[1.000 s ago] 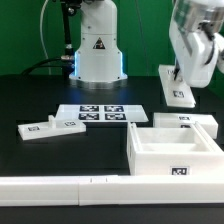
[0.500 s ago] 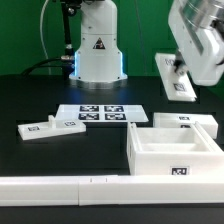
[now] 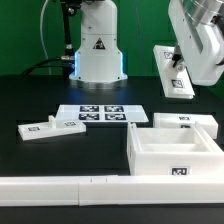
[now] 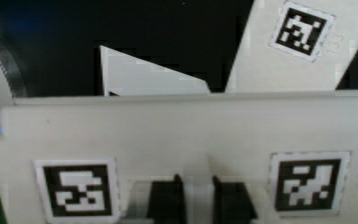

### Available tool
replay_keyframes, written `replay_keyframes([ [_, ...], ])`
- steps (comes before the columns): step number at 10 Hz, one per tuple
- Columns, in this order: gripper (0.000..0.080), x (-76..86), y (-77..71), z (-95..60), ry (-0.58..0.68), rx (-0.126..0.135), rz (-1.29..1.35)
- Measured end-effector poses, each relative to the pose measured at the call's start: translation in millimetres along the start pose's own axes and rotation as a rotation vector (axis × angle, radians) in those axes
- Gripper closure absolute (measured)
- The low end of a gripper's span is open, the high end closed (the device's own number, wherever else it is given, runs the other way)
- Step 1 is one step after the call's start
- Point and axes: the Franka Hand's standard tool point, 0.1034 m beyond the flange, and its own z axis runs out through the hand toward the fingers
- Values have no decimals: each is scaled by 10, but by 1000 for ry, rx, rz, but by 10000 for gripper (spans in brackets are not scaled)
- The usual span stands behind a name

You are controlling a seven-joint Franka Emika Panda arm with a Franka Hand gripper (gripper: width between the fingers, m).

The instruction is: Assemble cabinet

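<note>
My gripper [image 3: 179,72] is shut on a flat white cabinet panel [image 3: 170,68] with a square tag and holds it tilted in the air at the exterior view's right. In the wrist view the panel [image 4: 176,125] fills the frame with two tags, and my gripper [image 4: 197,198] pinches the peg on its face between dark fingers [image 4: 163,198]. The large white cabinet box [image 3: 150,156] stands on the table below, near the front. A second white boxed part [image 3: 186,122] lies behind it. A small flat panel with a peg [image 3: 49,127] lies at the exterior view's left.
The marker board [image 3: 100,113] lies mid-table before the robot base [image 3: 97,50]. A long white rail [image 3: 60,186] runs along the front edge. In the wrist view another tagged white part [image 4: 297,38] shows beyond the held panel.
My gripper has lifted the panel higher off the table and tilted it more. The other parts have not moved.
</note>
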Motion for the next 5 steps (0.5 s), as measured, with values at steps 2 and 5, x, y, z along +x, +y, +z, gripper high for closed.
replay_keyframes([
  [2, 735, -10, -27, 16, -5, 111, 47],
  [5, 735, -110, -90, 133, -22, 291, 34],
])
